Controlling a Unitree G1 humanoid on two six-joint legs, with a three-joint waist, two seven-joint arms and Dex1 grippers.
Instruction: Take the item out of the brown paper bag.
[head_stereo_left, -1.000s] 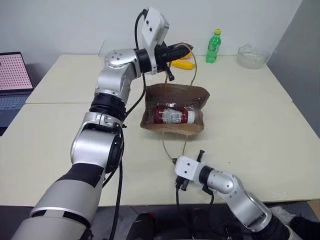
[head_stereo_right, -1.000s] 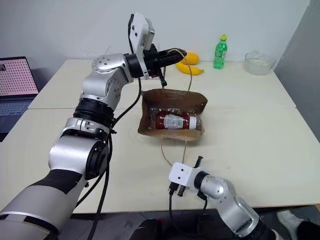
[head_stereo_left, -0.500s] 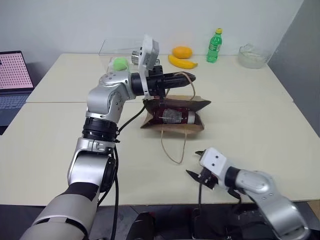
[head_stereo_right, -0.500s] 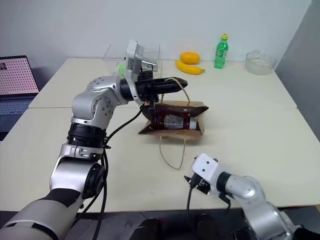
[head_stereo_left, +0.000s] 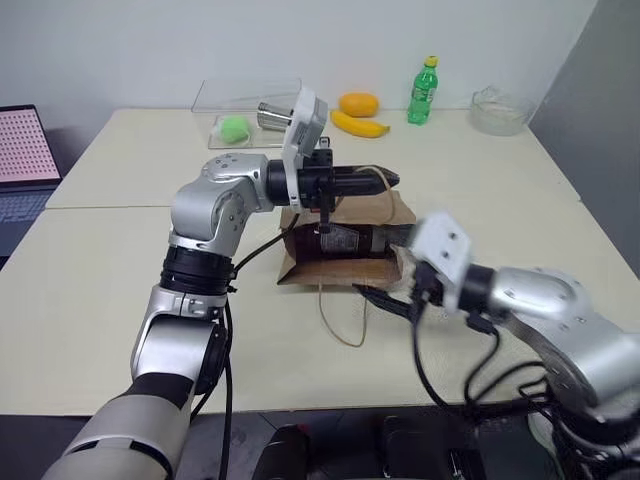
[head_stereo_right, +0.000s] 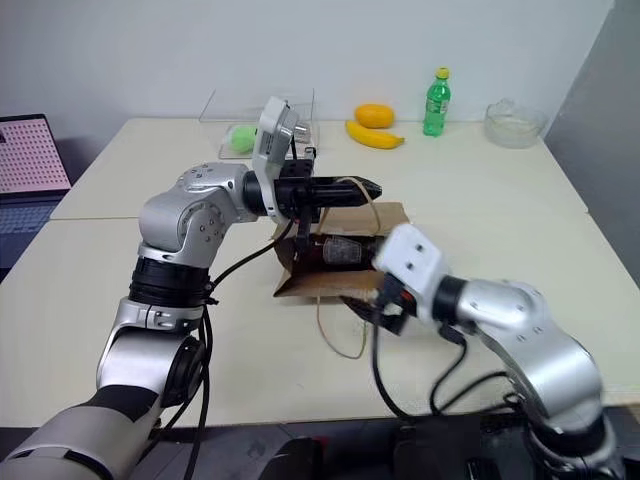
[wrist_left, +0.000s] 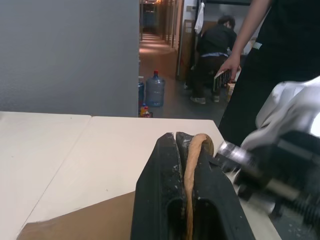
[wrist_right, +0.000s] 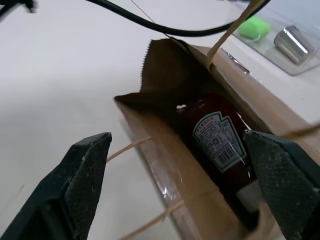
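change: right gripper (wrist_right: 175, 190) has come up off the table edge to the bag mouth and its jaws have spread wide; bag is still resting on the table (head_stereo_left: 120, 270)
meaning: reach-in looks set up, item not out yet
left gripper (head_stereo_left: 385, 179): level, pointing right, clamped on the bag's loop handle (wrist_left: 192, 165)
right gripper: wide, empty, aimed into the opening
brown paper bag (wrist_right: 165, 165): on its side, mouth toward right gripper
item (wrist_right: 220, 145): inside the bag, lying down, label up

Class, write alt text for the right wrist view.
A dark red bottle lies inside the open brown paper bag on a pale table, framed by the right end effector and its two spread black fingers.
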